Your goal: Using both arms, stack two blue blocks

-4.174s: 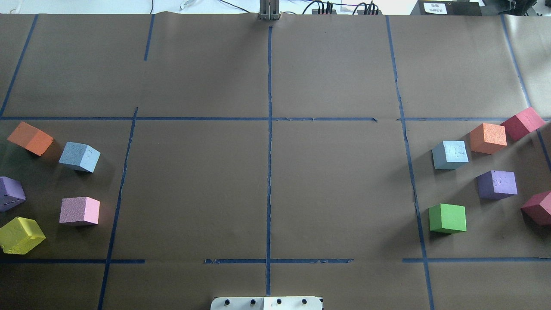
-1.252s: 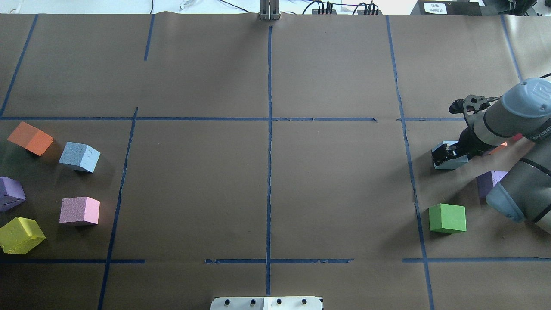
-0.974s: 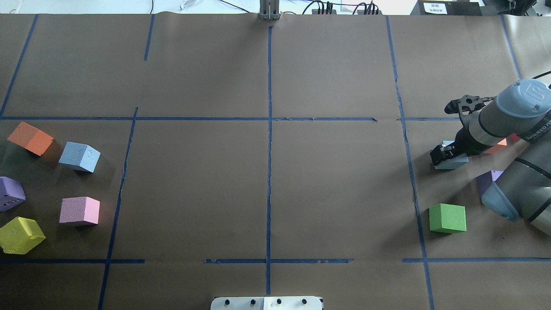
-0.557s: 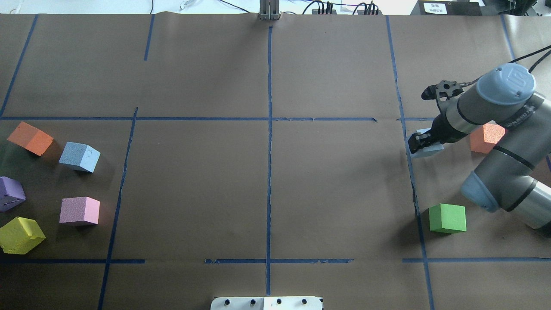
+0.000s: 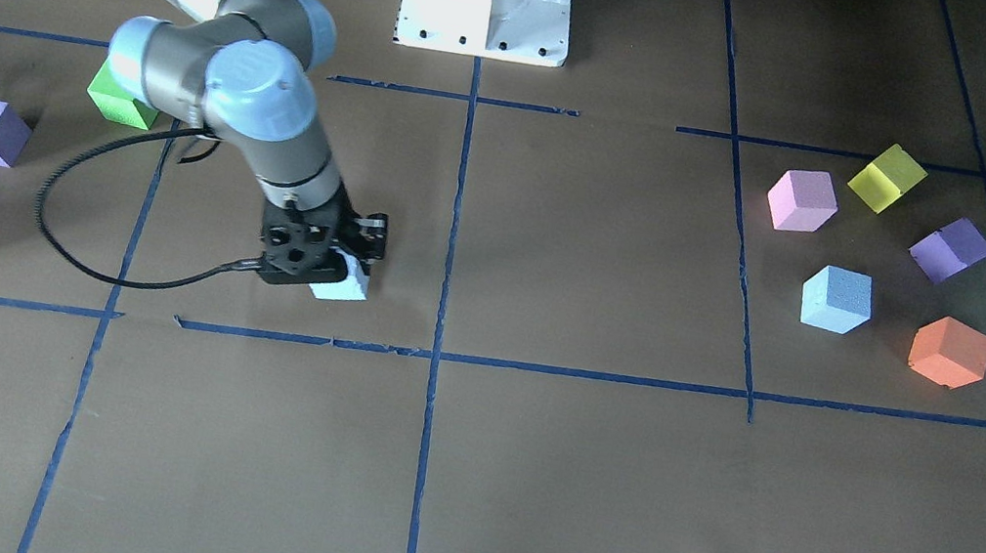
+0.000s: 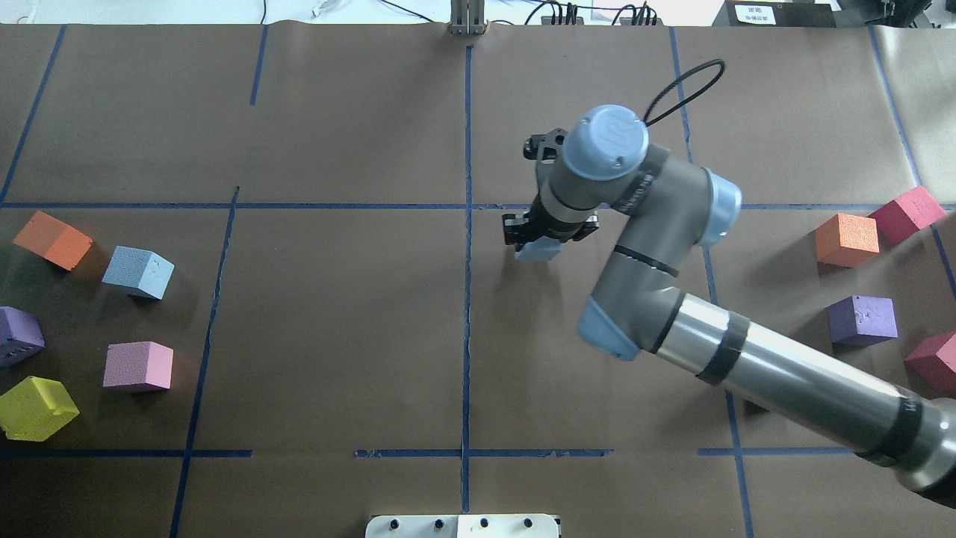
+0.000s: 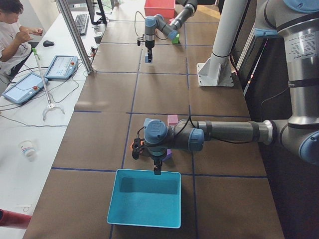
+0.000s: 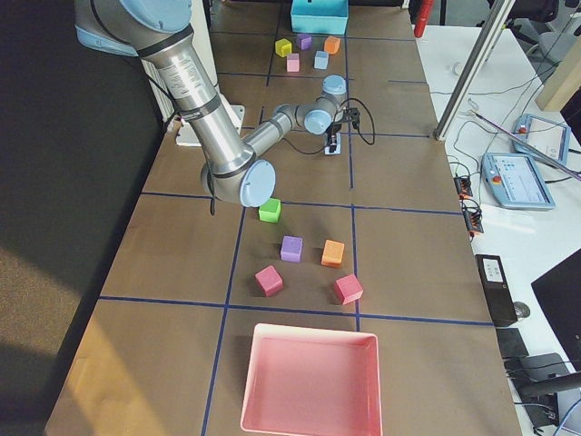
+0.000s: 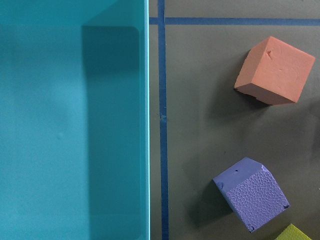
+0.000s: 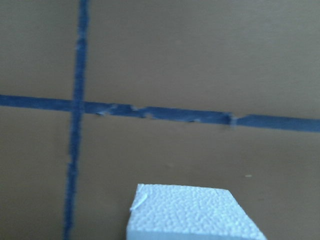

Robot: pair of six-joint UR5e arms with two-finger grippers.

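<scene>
My right gripper point(image 6: 549, 237) is shut on one pale blue block point(image 6: 536, 251) and holds it low over the table, just right of the centre tape line. The gripper point(image 5: 329, 253) and its block point(image 5: 341, 285) also show in the front-facing view, and the block fills the bottom of the right wrist view point(image 10: 192, 212). The other blue block point(image 6: 138, 272) sits on the table at the far left, among other cubes. My left gripper point(image 7: 157, 169) shows only in the exterior left view, hanging over the rim of the turquoise box point(image 7: 144, 201); it is open.
Orange point(image 6: 52, 239), purple point(image 6: 19, 336), pink point(image 6: 138, 366) and yellow point(image 6: 36, 409) cubes surround the left blue block. Orange point(image 6: 846, 239), red point(image 6: 906, 213) and purple point(image 6: 863, 320) cubes lie at the right, with a green one point(image 5: 120, 104). A pink tray point(image 8: 309, 381) stands at the right end.
My right arm came in, shut on the right-hand blue block and carried it left to near the centre line. The cubes at the left have not moved.
</scene>
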